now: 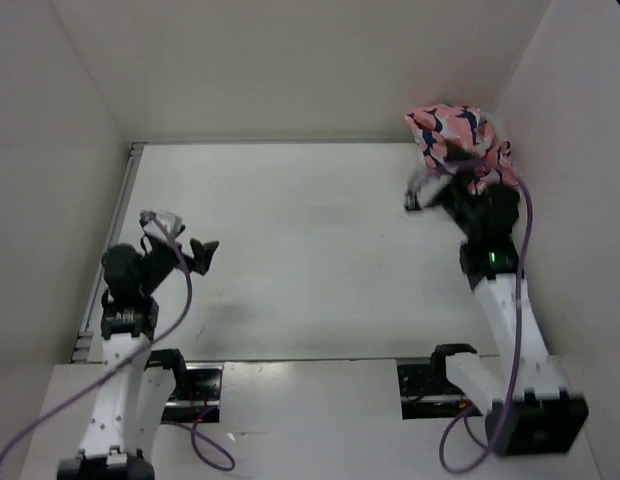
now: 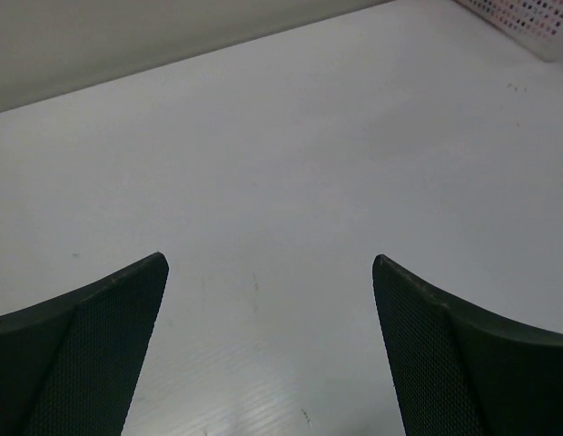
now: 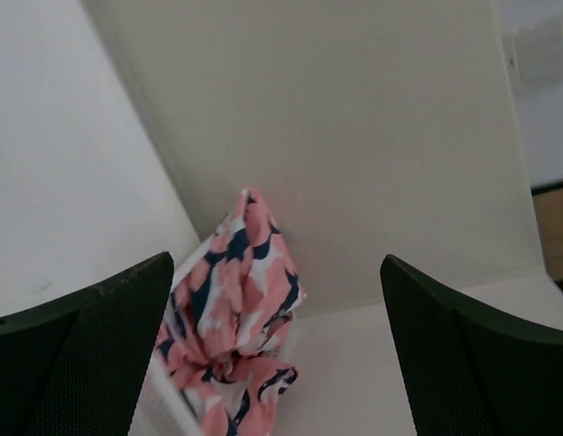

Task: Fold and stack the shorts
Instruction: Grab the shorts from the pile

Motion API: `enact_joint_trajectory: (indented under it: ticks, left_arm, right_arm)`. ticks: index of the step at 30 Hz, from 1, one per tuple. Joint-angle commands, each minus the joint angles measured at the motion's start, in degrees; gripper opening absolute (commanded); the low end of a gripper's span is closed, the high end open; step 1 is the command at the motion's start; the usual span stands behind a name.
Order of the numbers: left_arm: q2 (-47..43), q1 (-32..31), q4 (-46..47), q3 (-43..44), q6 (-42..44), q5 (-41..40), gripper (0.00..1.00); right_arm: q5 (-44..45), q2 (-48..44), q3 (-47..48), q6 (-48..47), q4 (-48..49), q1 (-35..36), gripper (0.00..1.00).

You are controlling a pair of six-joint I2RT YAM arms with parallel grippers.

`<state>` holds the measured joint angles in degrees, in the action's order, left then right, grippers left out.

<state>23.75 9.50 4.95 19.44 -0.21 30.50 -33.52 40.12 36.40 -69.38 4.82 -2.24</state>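
Both claws empty, shorts heaped in the far right corner

The left claw [image 1: 198,253] gapes wide over bare worktop [image 1: 310,260], gripping nothing. At far right the shorts [image 1: 452,128] sit bunched in a tall heap, faced by the right claw [image 3: 273,258], spread wide and empty. Soft, light and limp, they would likely sag, so pinching a hem edge looks wisest. The left wrist view shows a mesh basket [image 2: 527,14]; the right wrist view shows the heap's folds.

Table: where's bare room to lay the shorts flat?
The middle of the table is bare, from the open left gripper across to the right arm and back to the far edge. It is crowded only at the far right corner: the bunched shorts, the mesh basket and the open right gripper.
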Motion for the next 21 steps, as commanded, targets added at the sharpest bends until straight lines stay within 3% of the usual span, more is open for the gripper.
enact_joint_trajectory:
  ticks: [1, 2, 3, 4, 7, 10, 21]
  left_arm:
    - [18.82, -3.16, -6.07, 15.05, 0.21, 4.05, 1.00]
    - [30.36, -4.47, -11.84, 19.97, 0.21, 2.30, 1.00]
    - [35.87, -6.75, -15.03, 30.11, 0.21, -1.55, 1.00]
    - [45.24, -7.56, -20.63, 34.74, 0.21, -3.15, 1.00]
    - [55.23, -10.54, -27.08, 46.17, 0.21, -6.32, 1.00]
    - [58.42, -14.06, -27.63, 48.67, 0.21, -9.75, 1.00]
    - [60.19, -16.53, -24.90, 46.12, 0.21, -13.36, 1.00]
  right_arm:
    - [33.75, 30.92, 25.75, 26.02, -3.64, 5.23, 0.99]
    - [33.78, 36.90, 32.09, 29.45, -13.33, 3.49, 0.99]
    - [32.65, 42.09, 42.16, 33.57, -16.30, 0.25, 0.99]
    - [32.64, 50.50, 46.26, 40.14, -18.86, -1.09, 0.99]
    - [34.81, 62.32, 63.05, 51.14, -26.07, -4.52, 0.99]
    - [35.63, 80.32, 80.19, 58.98, -33.81, -7.60, 0.99]
    - [38.88, 91.36, 83.65, 55.59, -30.48, -8.13, 0.99]
